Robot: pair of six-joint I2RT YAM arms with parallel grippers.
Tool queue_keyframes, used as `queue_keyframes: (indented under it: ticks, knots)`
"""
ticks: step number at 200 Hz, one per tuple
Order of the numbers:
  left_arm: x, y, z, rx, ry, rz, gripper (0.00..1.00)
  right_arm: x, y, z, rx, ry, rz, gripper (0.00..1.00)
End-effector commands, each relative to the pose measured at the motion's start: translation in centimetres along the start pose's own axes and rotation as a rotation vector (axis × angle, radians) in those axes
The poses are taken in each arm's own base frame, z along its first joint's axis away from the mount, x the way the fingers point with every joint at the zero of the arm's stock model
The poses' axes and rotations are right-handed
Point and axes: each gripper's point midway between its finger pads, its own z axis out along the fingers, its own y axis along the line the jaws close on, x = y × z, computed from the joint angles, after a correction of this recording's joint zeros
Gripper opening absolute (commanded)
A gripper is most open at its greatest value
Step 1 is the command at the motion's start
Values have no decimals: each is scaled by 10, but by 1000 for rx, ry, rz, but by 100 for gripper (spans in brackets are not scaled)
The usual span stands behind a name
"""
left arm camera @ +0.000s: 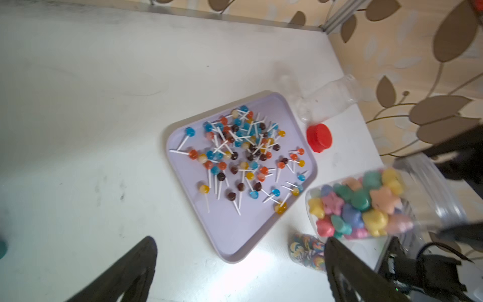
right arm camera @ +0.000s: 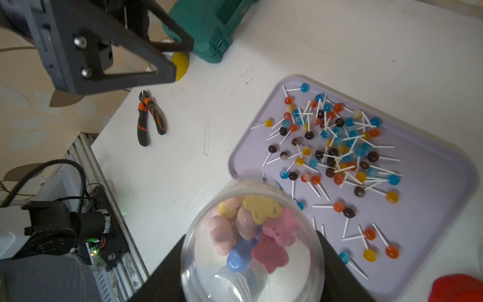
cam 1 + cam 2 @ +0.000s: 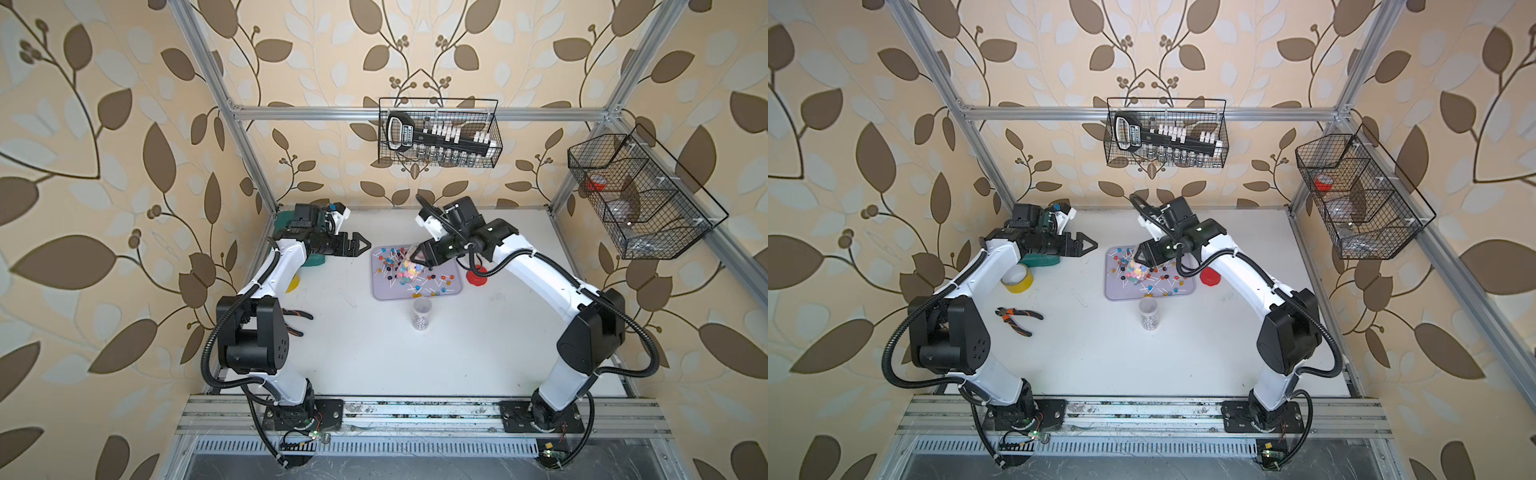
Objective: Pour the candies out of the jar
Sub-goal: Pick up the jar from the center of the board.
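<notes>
The R end effector (image 3: 417, 258) is clamped on the clear jar (image 2: 201, 251), w/ one black finger (image 2: 339, 264) on each side. It holds the jar tipped over, up in the air above the purple tray (image 3: 386, 291). The star candies (image 1: 360, 206), pink, yellow, blue & green, are packed inside the jar. I can't tell which end of the jar is the mouth.

Lots of round lollipops (image 1: 243, 154) w/ white sticks lie in a messy heap on the tray. They are blue, orange, yellow & dark brown.

The L end effector (image 3: 368, 245) hangs in the air just beside the tray, on the side away from the R arm. Its jaws are wide apart & hold nothing.

A 2nd jar (image 3: 422, 314) stands up straight on the white bench (image 3: 353, 353), just by the tray's edge nearest the arm bases. It has small swirly candies (image 1: 305, 248) in it. A red lid (image 3: 477, 276) sits on the bench right next to the tray, under the R arm. Past the lid, a 3rd clear jar (image 1: 329, 99) looks empty, but it's blurry.

Farther from the tray, on the L arm's side, are pliers (image 3: 1017, 320) w/ orange & black handles, a yellow tape roll (image 3: 1017, 278) & a green case (image 2: 209, 28).
</notes>
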Motion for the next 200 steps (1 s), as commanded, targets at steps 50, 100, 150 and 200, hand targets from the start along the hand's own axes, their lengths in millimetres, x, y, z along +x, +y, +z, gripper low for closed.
queue_keyframes:
  ticks: [50,100,150,200]
  knots:
    - [1,-94,-17,418,-50,236,99,-14,28,-34,-275,-38,79,22]
    - [11,-110,-4,456,-2,249,99,-27,50,-43,-407,-62,86,22]
    - [22,-130,1,535,36,260,99,-39,63,-46,-500,-80,109,21]
    - [26,-145,2,607,56,256,99,-44,73,-42,-541,-84,118,21]
